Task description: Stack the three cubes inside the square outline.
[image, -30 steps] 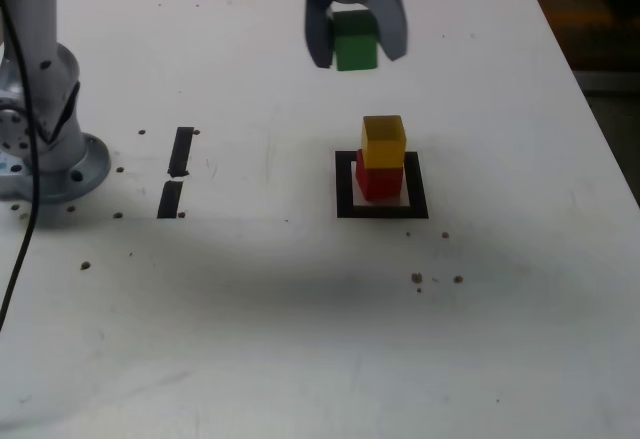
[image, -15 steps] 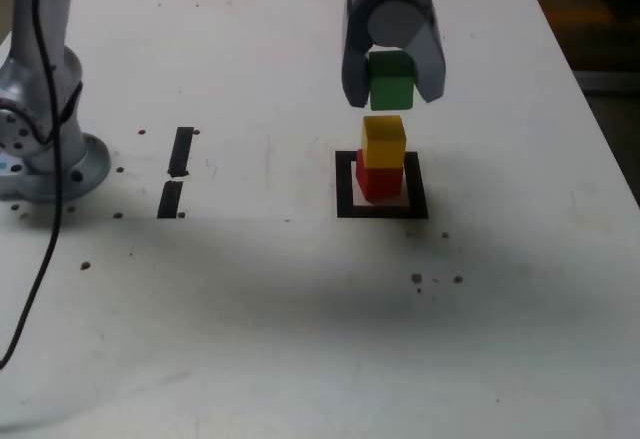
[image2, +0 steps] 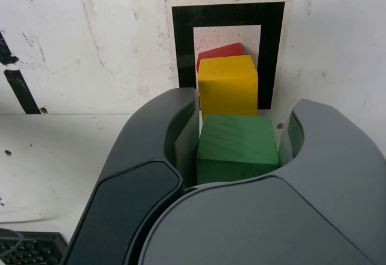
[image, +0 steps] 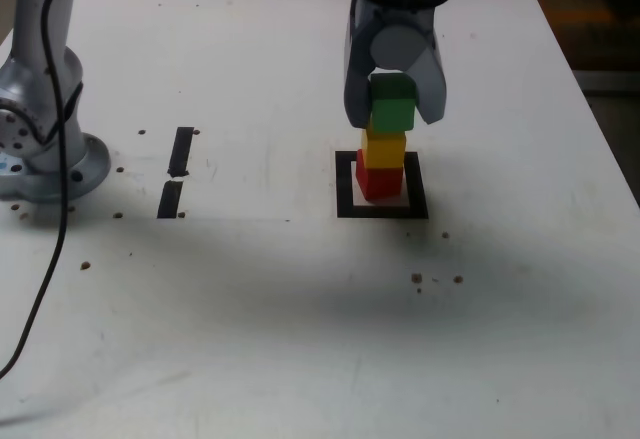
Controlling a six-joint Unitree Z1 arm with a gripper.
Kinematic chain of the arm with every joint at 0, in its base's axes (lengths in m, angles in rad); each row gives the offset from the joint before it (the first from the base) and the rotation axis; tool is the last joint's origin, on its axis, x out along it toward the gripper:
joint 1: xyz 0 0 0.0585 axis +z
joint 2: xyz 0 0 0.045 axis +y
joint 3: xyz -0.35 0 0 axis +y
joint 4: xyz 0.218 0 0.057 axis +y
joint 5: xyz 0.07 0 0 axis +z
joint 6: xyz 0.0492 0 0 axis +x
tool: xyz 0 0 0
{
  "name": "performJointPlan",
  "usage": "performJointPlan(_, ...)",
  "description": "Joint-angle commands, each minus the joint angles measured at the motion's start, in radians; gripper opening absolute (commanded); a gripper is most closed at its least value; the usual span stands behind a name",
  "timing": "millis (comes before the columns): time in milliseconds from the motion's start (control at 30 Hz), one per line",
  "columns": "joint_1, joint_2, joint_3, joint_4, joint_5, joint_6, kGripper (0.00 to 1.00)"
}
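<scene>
Cubes form a column inside the square outline [image: 381,185]: we see the red cube [image: 379,179] on the white centre and the yellow cube [image: 384,147] on top of it. We see the green cube [image: 392,105] clamped between the jaws of the gripper [image: 395,109], at or just above the yellow cube's top.

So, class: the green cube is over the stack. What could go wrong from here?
1. The end effector is shut on the green cube; an off-centre release could tip it off the yellow cube.
2. The yellow cube looks offset on the red cube, so pressure might topple both.
</scene>
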Motion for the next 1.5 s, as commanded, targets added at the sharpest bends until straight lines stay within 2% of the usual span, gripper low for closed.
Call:
performJointPlan(0, -0.002, 0.003, 0.009, -0.01, -0.003, -0.001, 0.28)
performJointPlan(200, -0.002, 0.003, 0.038, -0.032, -0.012, -0.001, 0.33)
performJointPlan(600, 0.0, -0.006, 0.065, -0.043, -0.002, -0.001, 0.35)
performJointPlan(700, 0.0, -0.008, 0.067, -0.043, -0.002, -0.001, 0.42)
performJointPlan(900, 0.0, -0.014, 0.071, -0.045, 0.003, -0.001, 0.69)
performJointPlan(1000, 0.0, -0.018, 0.072, -0.049, 0.009, -0.001, 0.78)
performJointPlan(1300, 0.0, -0.033, 0.081, -0.057, 0.031, -0.001, 0.84)
performJointPlan(1467, 0.0, -0.067, 0.075, -0.041, 0.063, -0.011, 0.89)
